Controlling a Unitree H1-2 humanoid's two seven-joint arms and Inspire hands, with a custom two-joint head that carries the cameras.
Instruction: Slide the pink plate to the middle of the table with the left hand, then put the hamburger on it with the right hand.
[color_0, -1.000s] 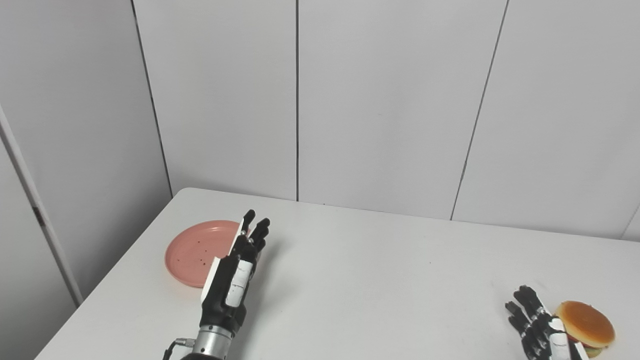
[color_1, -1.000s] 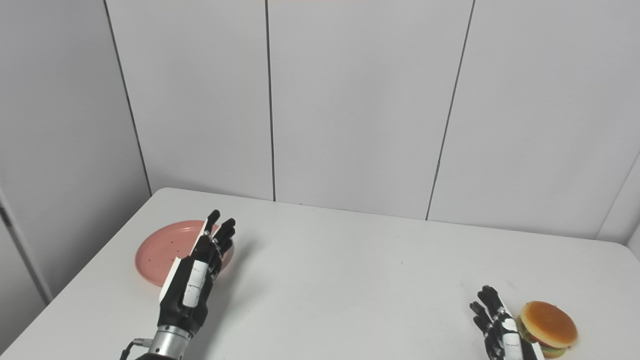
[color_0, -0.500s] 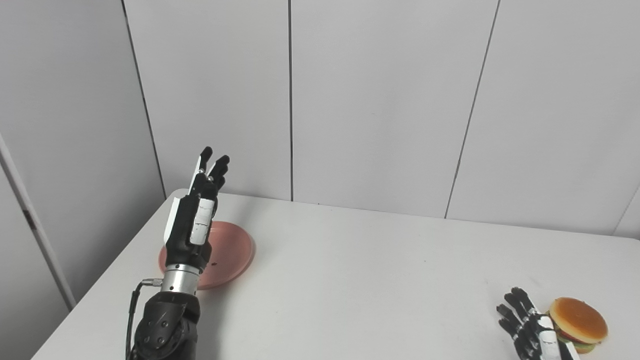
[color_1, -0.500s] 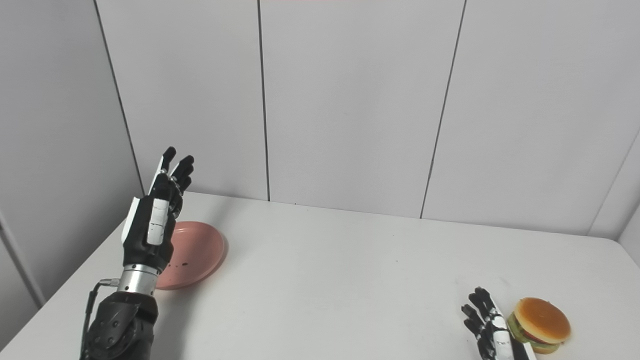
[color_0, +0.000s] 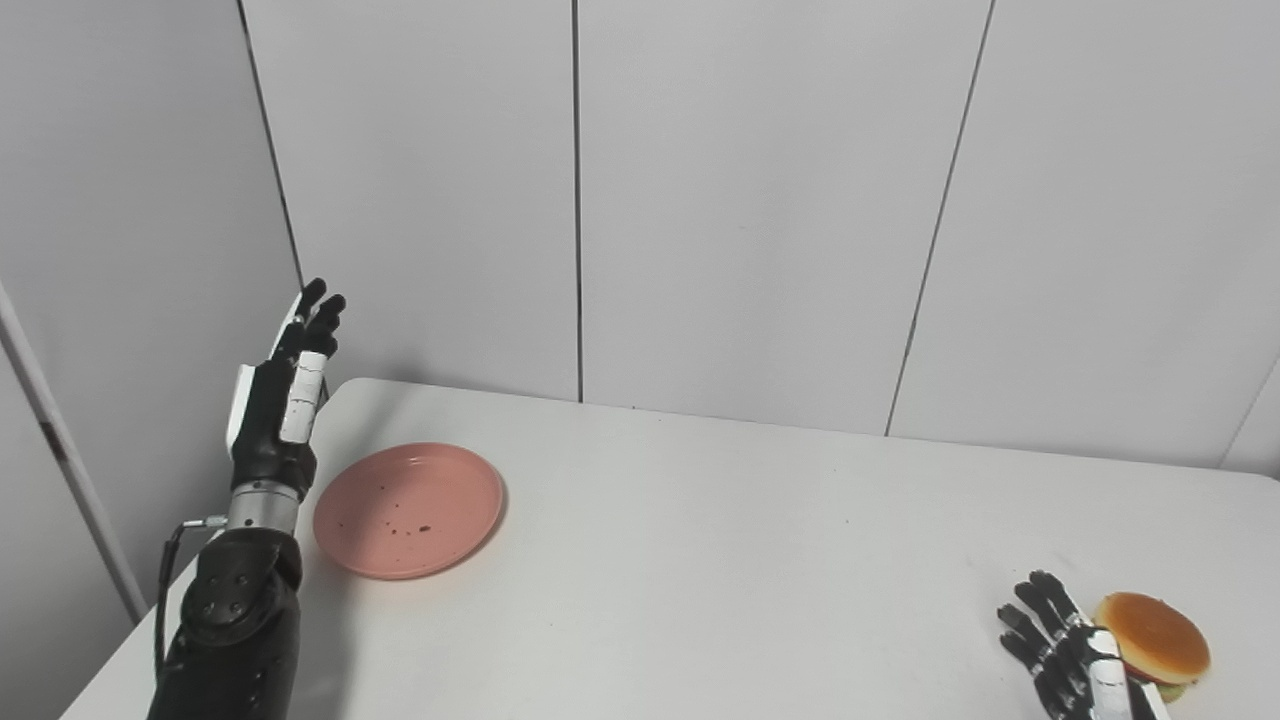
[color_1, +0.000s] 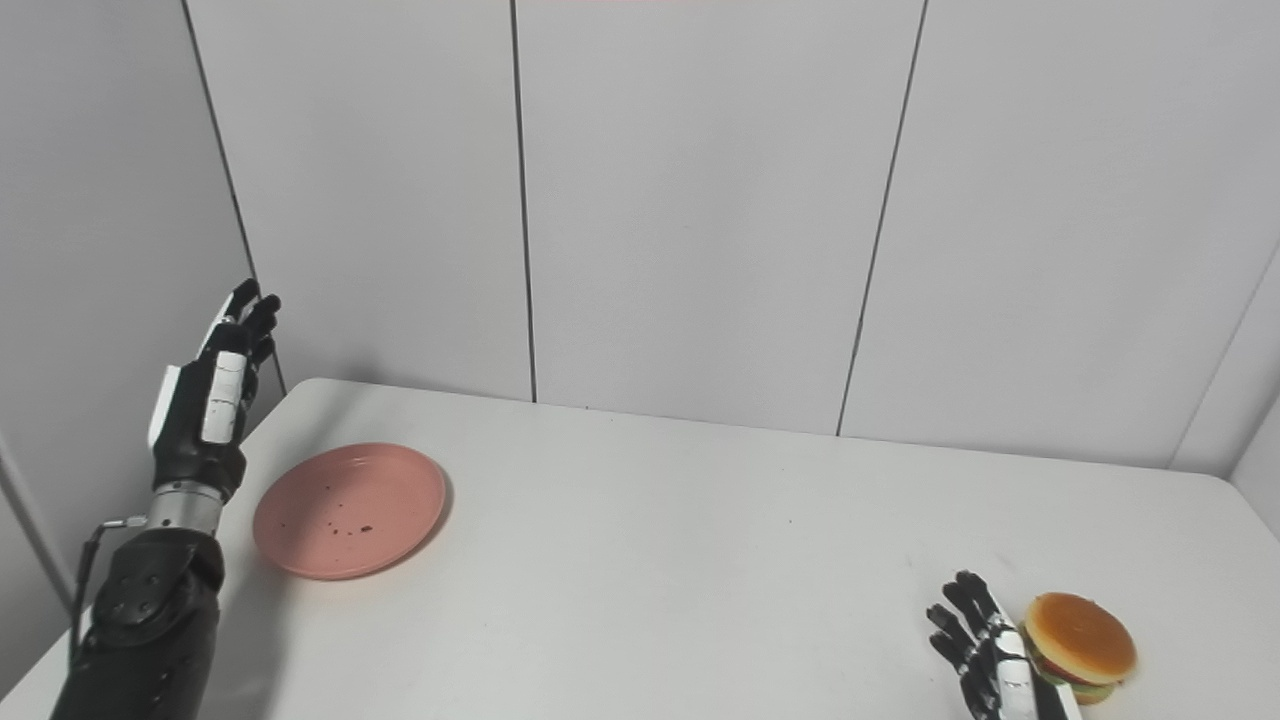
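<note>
Left hand is raised above the table's left edge, fingers straight and apart, holding nothing, just left of the pink plate and not touching it. The plate lies flat near the far left corner (a few dark specks on it), well apart from the table's middle. Right hand sits low at the bottom right with fingers spread, empty, just beside the hamburger on the table – contact can't be told
</note>
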